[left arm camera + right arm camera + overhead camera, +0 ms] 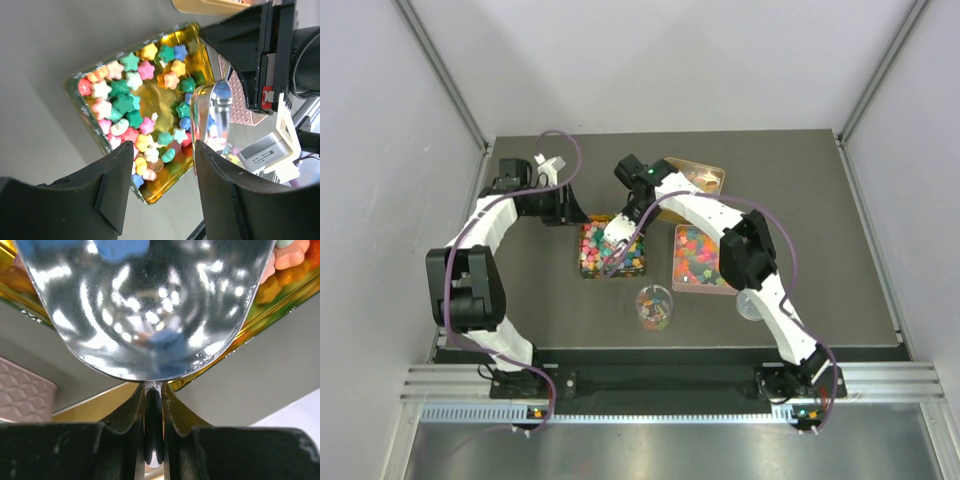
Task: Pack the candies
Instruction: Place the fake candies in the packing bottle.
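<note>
The candies [131, 104] are small star-shaped pieces in pink, green, yellow and blue, lying in a gold tin [86, 131]. This tin [588, 268] sits mid-table. A second tin [678, 282] to its right also holds candies [698, 256]. My right gripper [154, 392] is shut on the handle of a shiny metal scoop [150, 310], whose bowl dips into the left tin [240, 335]. The scoop [212, 117] stands on edge among the candies. My left gripper [162, 167] is open, its fingers [115, 185] hovering over that tin's far corner without holding anything.
A clear cup [655, 308] with a few candies stands in front of the tins. A gold tin with some candies lies behind them. Another small clear cup [750, 305] sits beside my right arm. Grey walls close in the table on three sides.
</note>
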Available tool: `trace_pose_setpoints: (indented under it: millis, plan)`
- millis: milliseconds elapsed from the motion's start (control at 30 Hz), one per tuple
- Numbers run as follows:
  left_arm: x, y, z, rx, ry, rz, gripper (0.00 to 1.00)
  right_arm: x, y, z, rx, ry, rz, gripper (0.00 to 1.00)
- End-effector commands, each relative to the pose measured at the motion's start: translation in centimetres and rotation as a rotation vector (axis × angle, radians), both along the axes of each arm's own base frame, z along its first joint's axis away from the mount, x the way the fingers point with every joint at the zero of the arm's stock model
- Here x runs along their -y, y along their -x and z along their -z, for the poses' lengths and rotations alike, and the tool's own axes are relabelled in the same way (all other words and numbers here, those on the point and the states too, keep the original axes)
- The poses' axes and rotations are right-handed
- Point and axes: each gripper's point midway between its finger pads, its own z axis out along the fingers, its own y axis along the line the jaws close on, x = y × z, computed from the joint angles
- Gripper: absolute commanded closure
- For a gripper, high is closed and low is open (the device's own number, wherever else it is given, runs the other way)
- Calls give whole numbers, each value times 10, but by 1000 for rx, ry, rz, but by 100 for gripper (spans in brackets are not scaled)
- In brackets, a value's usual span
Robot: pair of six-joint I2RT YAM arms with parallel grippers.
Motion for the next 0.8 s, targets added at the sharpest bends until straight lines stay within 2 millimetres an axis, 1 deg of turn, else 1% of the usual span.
trace_pose_setpoints:
  millis: [0, 33, 67, 133, 200, 233, 267, 300, 367, 433, 567, 633, 667, 733, 767]
  plan:
    - [-5, -11, -22, 71, -30, 23, 43, 15, 14, -33, -82, -74, 111, 100]
    - [-6, -13, -27, 82, -33, 23, 43, 19, 12, -38, -66, -70, 129, 100]
    - [-5, -14, -30, 88, -33, 24, 43, 27, 8, -49, -32, -66, 162, 100]
    - [-5, -13, -38, 111, -34, 25, 43, 38, 10, -59, -7, -56, 181, 100]
    - [-5, -12, -41, 120, -32, 23, 43, 58, 13, -71, 43, -25, 213, 100]
    - [-5, -11, -44, 131, -32, 22, 43, 63, 16, -74, 52, -13, 215, 100]
    - [-5, -10, -44, 132, -35, 19, 43, 72, 24, -80, 61, -9, 220, 100]
    - [-6, -9, -46, 139, -36, 17, 43, 81, 24, -84, 83, 10, 237, 100]
    - [-5, -7, -50, 155, -35, 14, 43, 92, 34, -93, 95, 12, 262, 100]
    - [-5, -6, -55, 174, -32, 9, 42, 100, 38, -97, 105, 20, 286, 100]
    - [-4, -2, -57, 181, -28, 5, 42, 116, 50, -105, 130, 33, 333, 100]
    - [-6, -1, -58, 189, -39, -1, 42, 123, 51, -107, 162, 49, 344, 100]
    - [-7, -2, -60, 196, -43, -3, 42, 129, 58, -106, 179, 73, 343, 100]
    - [-8, -1, -63, 206, -45, -8, 42, 130, 64, -107, 207, 78, 336, 100]
    - [-8, -1, -65, 211, -48, -13, 42, 133, 73, -106, 216, 92, 331, 100]
